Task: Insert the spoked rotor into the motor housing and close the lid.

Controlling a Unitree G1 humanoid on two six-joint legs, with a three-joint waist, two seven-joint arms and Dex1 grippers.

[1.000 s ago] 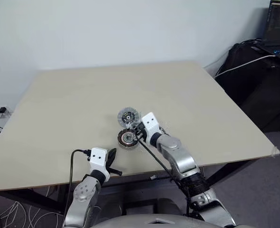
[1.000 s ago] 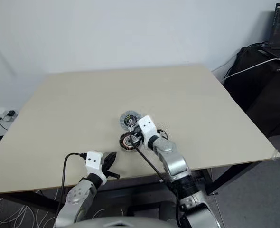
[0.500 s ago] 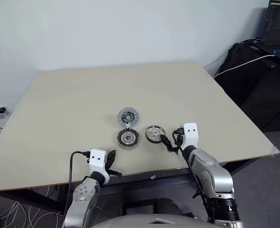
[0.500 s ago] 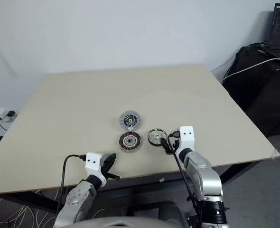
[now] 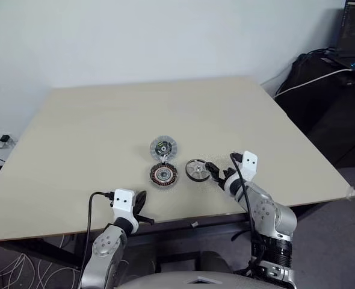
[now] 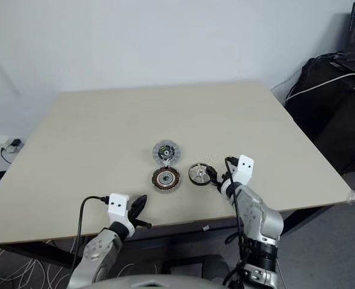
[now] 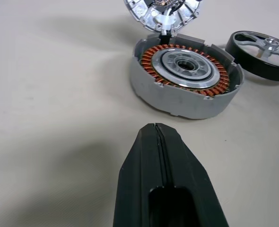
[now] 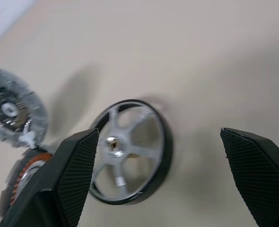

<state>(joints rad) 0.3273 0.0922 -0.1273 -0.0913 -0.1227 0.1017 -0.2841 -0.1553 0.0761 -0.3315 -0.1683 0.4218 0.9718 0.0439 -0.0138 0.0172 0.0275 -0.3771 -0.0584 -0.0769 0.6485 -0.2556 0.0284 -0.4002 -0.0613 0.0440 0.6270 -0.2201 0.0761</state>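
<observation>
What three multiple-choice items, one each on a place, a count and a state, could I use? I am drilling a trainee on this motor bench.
1. Where does the spoked rotor lie?
A. inside the motor housing
B. flat on the table, beside the motor housing, on the robot's right
C. on top of the lid

2. How many round motor parts lie on the table?
A. two
B. three
C. five

3. How does the right end effector stand?
A. open, next to the rotor
B. shut on the rotor
C. shut on the lid

Key: 1 B, the rotor rests apart from the housing's copper windings. 2 B, the rotor, the housing and the lid. 3 A, in the right wrist view its fingers stand wide apart with the rotor between them.
</observation>
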